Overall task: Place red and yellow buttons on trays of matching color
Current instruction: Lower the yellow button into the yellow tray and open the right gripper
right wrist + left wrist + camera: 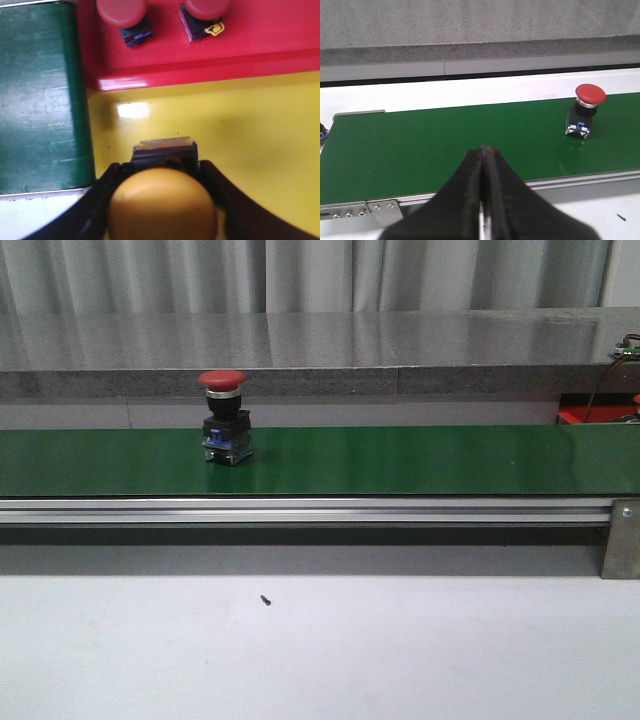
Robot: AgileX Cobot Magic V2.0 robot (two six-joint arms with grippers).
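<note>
The right claw (160,200) grips the yellow button (162,202) low over the yellow tray (260,135) (left claw (484,200) is closed, empty), so next it should let go.

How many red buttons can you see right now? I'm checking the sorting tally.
3. One red button stands upright on the green belt; two more red buttons sit on the red tray. Others may lie outside the views.
</note>
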